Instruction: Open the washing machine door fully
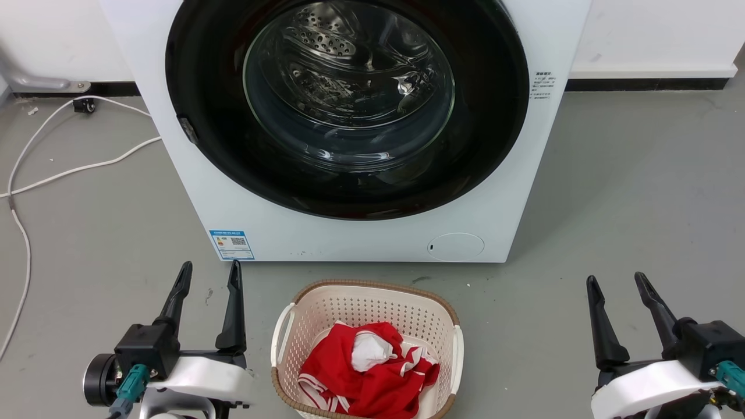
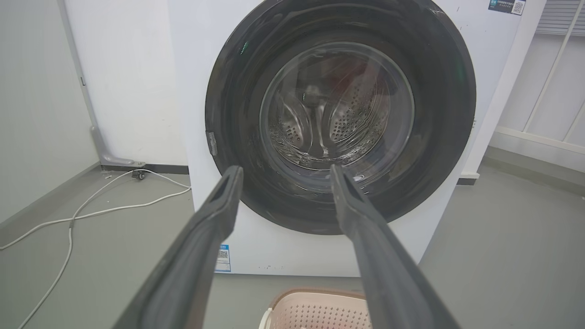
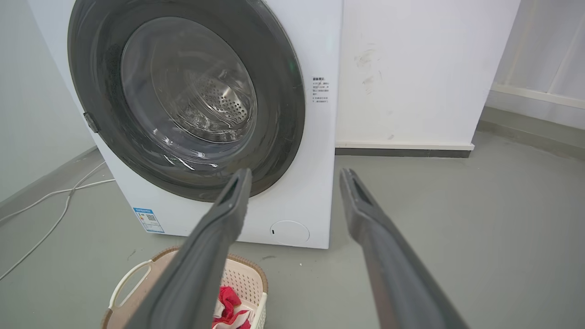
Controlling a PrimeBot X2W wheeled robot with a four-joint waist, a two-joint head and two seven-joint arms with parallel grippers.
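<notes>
Washing machine door [image 1: 477, 116] is shut, flush in the front panel of the washing machine [image 1: 361, 238]. A small grey tab [image 1: 186, 129] sits at the door's left edge and is probably the pull point. Left gripper [image 1: 210, 269] is nearer it, low and approx. straight below, fingers apart, empty. Right gripper [image 1: 616, 278] is past the machine's right-front corner, fingers apart, empty.

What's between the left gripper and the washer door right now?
Bare floor between left gripper and door, head view; the basket sits aside.
</notes>
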